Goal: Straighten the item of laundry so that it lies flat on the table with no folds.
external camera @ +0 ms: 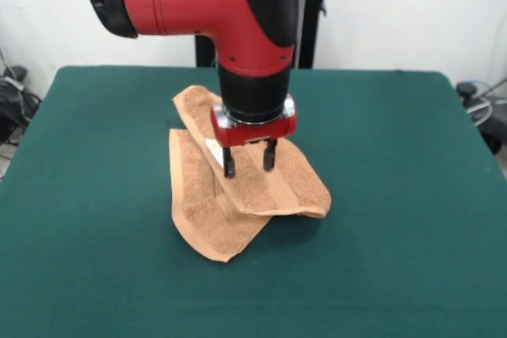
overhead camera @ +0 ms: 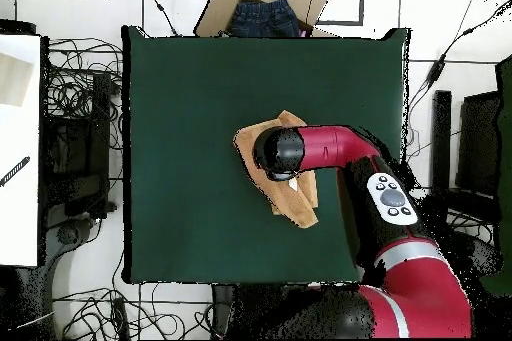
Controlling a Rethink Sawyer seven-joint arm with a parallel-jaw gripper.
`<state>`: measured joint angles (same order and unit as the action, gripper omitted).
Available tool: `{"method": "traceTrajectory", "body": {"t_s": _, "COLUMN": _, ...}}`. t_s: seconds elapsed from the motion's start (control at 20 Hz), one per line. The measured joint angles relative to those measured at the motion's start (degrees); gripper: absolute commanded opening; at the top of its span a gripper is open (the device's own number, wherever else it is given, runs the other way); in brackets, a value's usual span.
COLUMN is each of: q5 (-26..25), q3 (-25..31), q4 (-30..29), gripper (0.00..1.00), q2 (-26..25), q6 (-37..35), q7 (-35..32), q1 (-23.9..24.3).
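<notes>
The light orange-brown towel (external camera: 238,195) lies folded near the middle of the dark green table (external camera: 396,195). An upper flap runs diagonally from the far left corner to the near right, over a lower layer that sticks out toward the front. A small white tag (external camera: 212,148) shows beside the left finger. My gripper (external camera: 249,160) hangs straight down over the upper flap, fingers open and empty, tips just above or at the cloth. In the overhead view the arm's head (overhead camera: 278,152) covers the gripper and much of the towel (overhead camera: 300,202).
A cardboard box with dark blue cloth (overhead camera: 262,12) stands past the table's far edge in the overhead view. Cables and stands lie on the floor around the table. A white surface (overhead camera: 20,147) stands to the left.
</notes>
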<state>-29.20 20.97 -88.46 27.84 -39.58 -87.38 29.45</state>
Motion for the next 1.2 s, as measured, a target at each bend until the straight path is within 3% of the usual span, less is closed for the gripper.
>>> {"method": "traceTrajectory", "body": {"t_s": 0.6, "q5": -3.54, "q3": 0.75, "q4": 0.00, "gripper": 1.00, "q2": -1.84, "q6": 4.06, "q7": 0.00, "q1": 0.86}}
{"method": "traceTrajectory", "body": {"t_s": 0.65, "q5": -3.54, "q3": 1.26, "q4": -0.01, "gripper": 0.00, "q2": -1.97, "q6": 4.17, "q7": 0.00, "q1": 1.21}}
{"method": "traceTrajectory", "body": {"t_s": 1.2, "q5": -3.55, "q3": 2.54, "q4": -0.02, "gripper": 0.00, "q2": -2.22, "q6": 4.17, "q7": 0.00, "q1": 2.65}}
